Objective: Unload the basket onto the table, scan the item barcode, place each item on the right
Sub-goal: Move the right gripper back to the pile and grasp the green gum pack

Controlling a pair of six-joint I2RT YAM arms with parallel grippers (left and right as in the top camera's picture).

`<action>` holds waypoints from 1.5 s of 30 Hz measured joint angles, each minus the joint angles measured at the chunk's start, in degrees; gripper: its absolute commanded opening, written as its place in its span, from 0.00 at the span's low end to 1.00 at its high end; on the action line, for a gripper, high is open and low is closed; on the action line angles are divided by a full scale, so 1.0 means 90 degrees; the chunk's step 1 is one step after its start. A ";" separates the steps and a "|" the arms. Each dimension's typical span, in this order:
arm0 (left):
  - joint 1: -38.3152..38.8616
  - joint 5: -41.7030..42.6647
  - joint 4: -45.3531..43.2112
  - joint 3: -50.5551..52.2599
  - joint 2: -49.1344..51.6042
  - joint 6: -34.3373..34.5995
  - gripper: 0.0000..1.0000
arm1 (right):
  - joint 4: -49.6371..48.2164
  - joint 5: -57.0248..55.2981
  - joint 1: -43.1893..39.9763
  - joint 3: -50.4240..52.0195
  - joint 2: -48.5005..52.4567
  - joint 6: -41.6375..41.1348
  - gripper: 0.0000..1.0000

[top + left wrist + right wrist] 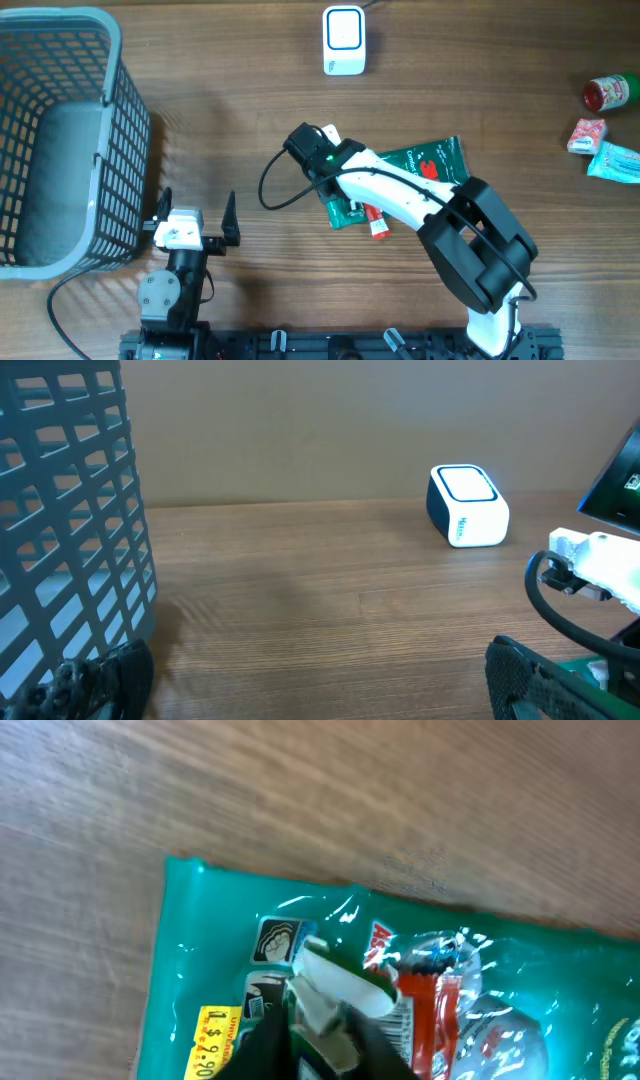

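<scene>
The item is a flat green plastic packet [432, 160] with red print, lying on the wooden table at centre. In the right wrist view the packet [210, 950] fills the lower frame, showing a yellow price sticker [216, 1035] and a barcode strip [405, 1020]. My right gripper [332, 1025] is closing on a raised fold of the packet, its dark fingers [268, 1045] pressing in from both sides. Overhead, the right gripper [340, 188] sits over the packet's left end. The white scanner [343, 40] stands at the far edge, also visible as the scanner [468, 506]. My left gripper [195, 210] is open and holds nothing.
A grey mesh basket [118, 120] stands at the left, close to the left gripper [320, 685]. A red can [610, 92], a pink packet [587, 134] and a light blue packet [615, 160] lie at the far right. The right arm's cable [545, 605] loops near the left arm.
</scene>
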State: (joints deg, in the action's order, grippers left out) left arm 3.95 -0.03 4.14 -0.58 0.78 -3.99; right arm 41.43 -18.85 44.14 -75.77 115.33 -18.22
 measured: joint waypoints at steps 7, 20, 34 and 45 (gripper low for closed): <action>0.0000 0.0000 0.0000 0.0000 0.0000 0.0000 1.00 | 0.1015 0.1622 -0.0398 -0.0855 -0.0005 0.0121 0.20; 0.0000 0.0000 0.0000 0.0000 0.0000 0.0000 1.00 | 0.1535 0.1518 -0.1294 -0.1217 -0.0134 -0.3118 0.34; 0.0000 0.0000 0.0000 0.0000 0.0000 0.0000 1.00 | 0.1685 0.1110 -0.1358 -0.1217 -0.0231 -0.5770 0.94; 0.0000 0.0000 0.0000 0.0000 0.0000 0.0000 1.00 | 0.1367 0.1263 -0.1358 -0.1217 -0.0777 -0.3266 1.00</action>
State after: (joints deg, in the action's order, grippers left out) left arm 3.95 -0.03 4.14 -0.58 0.78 -3.99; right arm 53.74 -7.49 31.92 -86.72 108.33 -47.62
